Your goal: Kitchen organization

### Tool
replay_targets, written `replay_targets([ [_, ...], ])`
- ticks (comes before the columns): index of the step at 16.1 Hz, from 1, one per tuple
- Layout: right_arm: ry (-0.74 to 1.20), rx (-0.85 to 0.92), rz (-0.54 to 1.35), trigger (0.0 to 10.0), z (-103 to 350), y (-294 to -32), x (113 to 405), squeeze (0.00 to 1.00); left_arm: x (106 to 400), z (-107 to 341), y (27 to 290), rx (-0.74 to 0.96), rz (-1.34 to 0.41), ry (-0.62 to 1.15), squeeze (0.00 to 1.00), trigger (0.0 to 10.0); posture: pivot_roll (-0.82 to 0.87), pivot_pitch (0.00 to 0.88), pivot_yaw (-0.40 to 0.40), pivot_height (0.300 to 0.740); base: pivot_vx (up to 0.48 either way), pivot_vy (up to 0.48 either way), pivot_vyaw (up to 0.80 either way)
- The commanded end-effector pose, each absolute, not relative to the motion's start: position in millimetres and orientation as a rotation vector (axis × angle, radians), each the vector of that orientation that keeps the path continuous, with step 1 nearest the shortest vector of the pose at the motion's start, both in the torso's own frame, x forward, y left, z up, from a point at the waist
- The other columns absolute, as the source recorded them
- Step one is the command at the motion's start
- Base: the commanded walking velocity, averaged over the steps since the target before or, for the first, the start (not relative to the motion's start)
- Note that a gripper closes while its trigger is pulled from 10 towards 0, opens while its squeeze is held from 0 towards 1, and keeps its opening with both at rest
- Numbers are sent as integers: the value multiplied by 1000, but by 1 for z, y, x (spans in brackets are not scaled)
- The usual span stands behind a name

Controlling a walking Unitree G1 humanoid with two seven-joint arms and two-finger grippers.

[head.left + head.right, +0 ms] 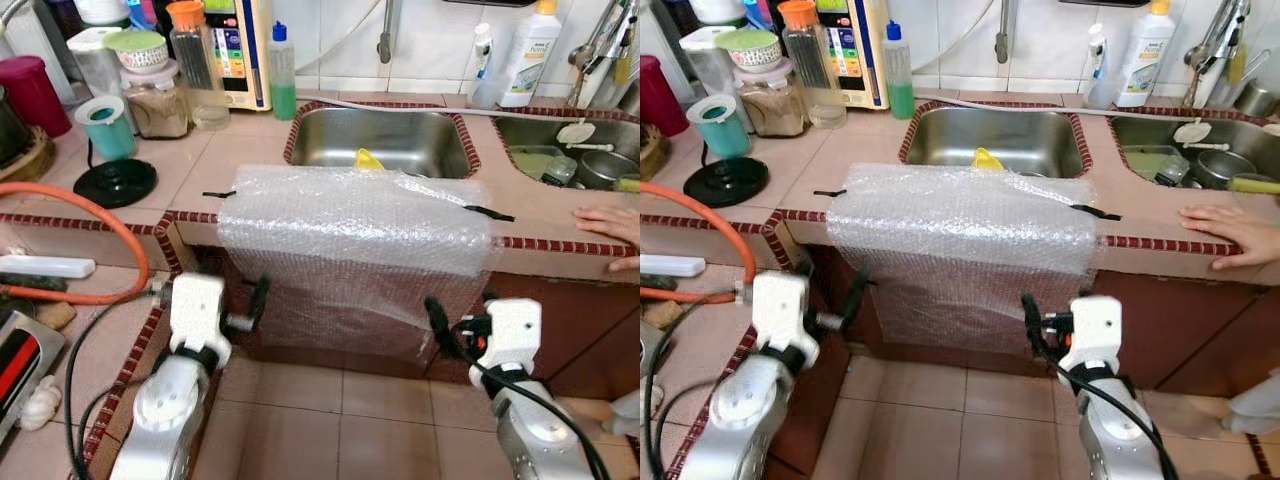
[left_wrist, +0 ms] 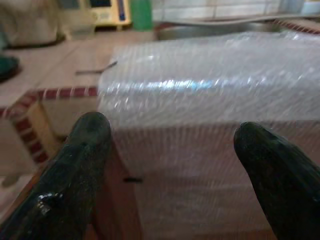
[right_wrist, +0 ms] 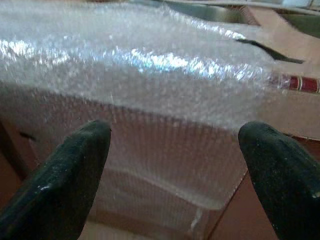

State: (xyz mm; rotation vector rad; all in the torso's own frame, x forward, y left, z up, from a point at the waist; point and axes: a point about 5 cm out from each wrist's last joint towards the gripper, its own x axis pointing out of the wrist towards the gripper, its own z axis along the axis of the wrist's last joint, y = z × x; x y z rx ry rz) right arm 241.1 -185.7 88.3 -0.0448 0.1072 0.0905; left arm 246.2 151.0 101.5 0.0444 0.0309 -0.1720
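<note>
We see a sheet of bubble wrap [image 1: 355,240] draped over the near edge of the tiled bench [image 1: 230,165], in front of the left sink [image 1: 375,140]. Upper part lies flat on the bench top; lower part hangs down over the cabinet front toward the floor [image 1: 330,420]. Black tape strips at its left and right top corners.

Left pincer [image 1: 258,300] held low, near the hanging sheet's left edge; wrist view shows fingers [image 2: 80,160] wide apart, nothing between them, sheet ahead. Right pincer [image 1: 437,325] low at the sheet's lower right corner; fingers [image 3: 65,175] also spread apart, empty. Cannot tell whether either touches the wrap.

Yellow item [image 1: 367,158] at near rim of the left sink, just behind the wrap. Right sink [image 1: 575,160] holds dishes. Far left on bench: teal cup [image 1: 106,125], jars [image 1: 155,95], green soap bottle [image 1: 282,75]. Orange hose [image 1: 95,225] curves over the left bench section. A person's hand [image 1: 610,235] rests on the bench edge, far right, well apart from the wrap
</note>
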Motion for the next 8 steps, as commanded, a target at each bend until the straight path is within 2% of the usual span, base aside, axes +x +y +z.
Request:
replay_targets([
  [1,105,-56,95,10000,88,-187,243,0,243,98,156,58,-142,36,0,10000,23,0,14,740,0,0,0],
  [8,100,-56,121,10000,89,-183,245,0,237,91,154,69,-192,55,0,10000,29,0,23,740,0,0,0],
])
